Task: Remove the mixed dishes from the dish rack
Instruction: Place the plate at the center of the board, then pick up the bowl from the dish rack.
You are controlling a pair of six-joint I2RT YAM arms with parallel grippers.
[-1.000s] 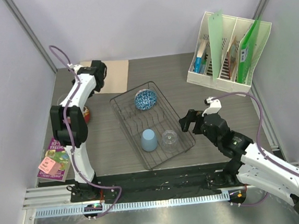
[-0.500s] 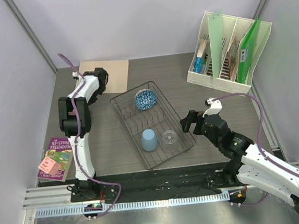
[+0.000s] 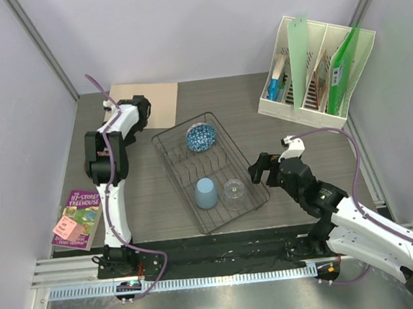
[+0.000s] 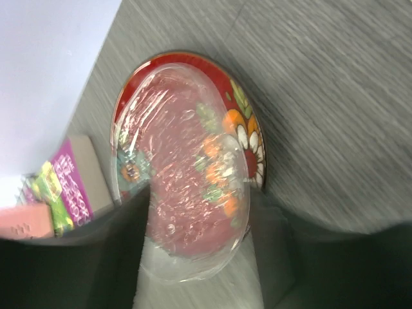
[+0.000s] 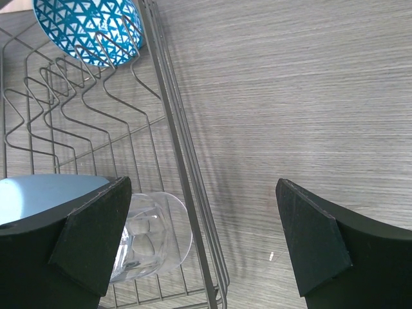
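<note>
In the left wrist view a dark red plate [image 4: 187, 129] with painted flowers lies on the table, blurred and glossy. My left gripper [image 4: 199, 257] is just in front of it, fingers apart on either side of its near edge. From above, the left gripper [image 3: 139, 111] is at the far left and the arm hides the plate. The dish rack [image 3: 165, 162] holds a blue-and-white bowl [image 3: 201, 137], a light blue cup [image 3: 205, 193] and a clear tumbler [image 3: 234, 193]. My right gripper [image 3: 262, 165] hovers open at the rack's right rim [image 5: 187, 180], straddling it, with the tumbler [image 5: 151, 235] by its left finger.
A white file holder [image 3: 315, 73] stands at the back right. A tan mat [image 3: 155, 101] lies behind the left gripper. A purple book [image 3: 78, 218] with a pink note [image 3: 68, 226] lies at the front left. Walls close in both sides.
The left arm has come down toward the plate, and its jaws have spread. The right arm has hardly moved.
</note>
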